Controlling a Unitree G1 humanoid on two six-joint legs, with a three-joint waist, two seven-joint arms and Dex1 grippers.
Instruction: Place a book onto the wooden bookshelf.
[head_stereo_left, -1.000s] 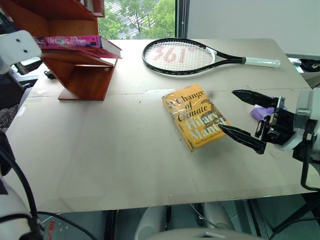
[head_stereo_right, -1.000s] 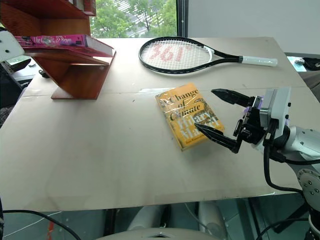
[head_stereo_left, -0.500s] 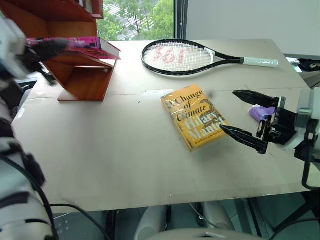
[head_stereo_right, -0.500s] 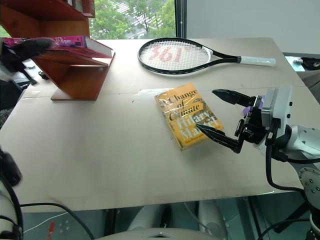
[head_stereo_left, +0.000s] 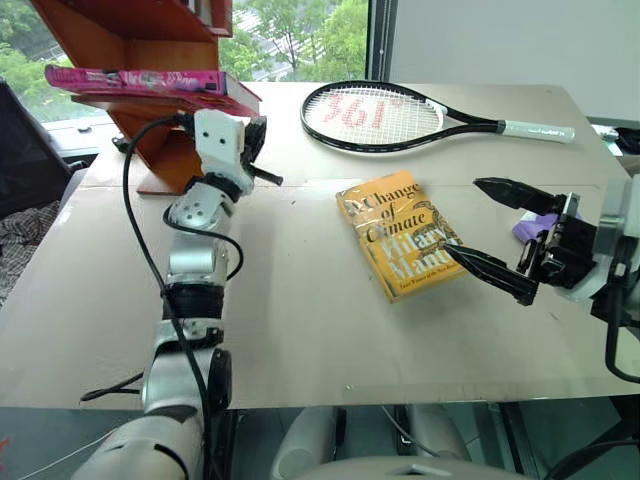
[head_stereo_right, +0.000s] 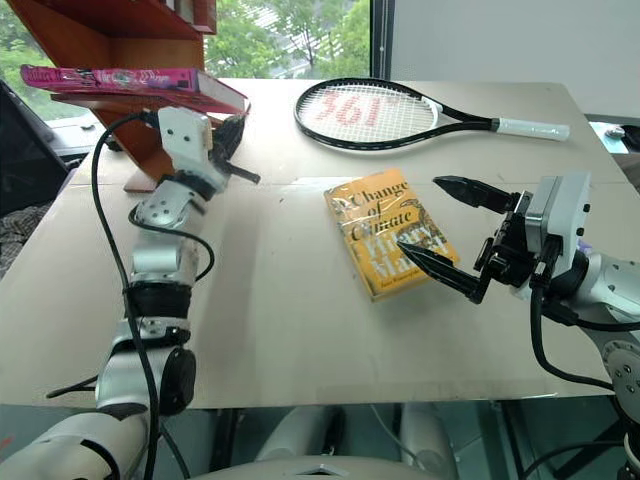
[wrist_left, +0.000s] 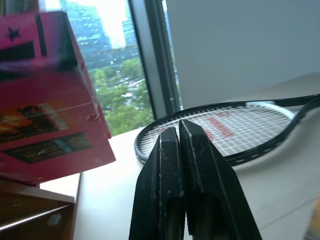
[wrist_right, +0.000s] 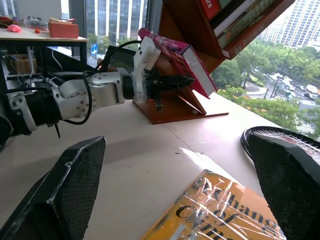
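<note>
The pink book (head_stereo_left: 150, 82) lies flat on a slanted board of the wooden bookshelf (head_stereo_left: 150, 40) at the far left of the bench (head_stereo_left: 300, 330). My left hand (head_stereo_left: 262, 172) is just beside the shelf, under the book's edge — its two black fingers (wrist_left: 170, 185) are pressed together with nothing between them. My right hand (head_stereo_left: 497, 240) hangs spread wide and empty by a yellow book (head_stereo_left: 398, 235). A racket (head_stereo_left: 400, 105) lies farther back.
</note>
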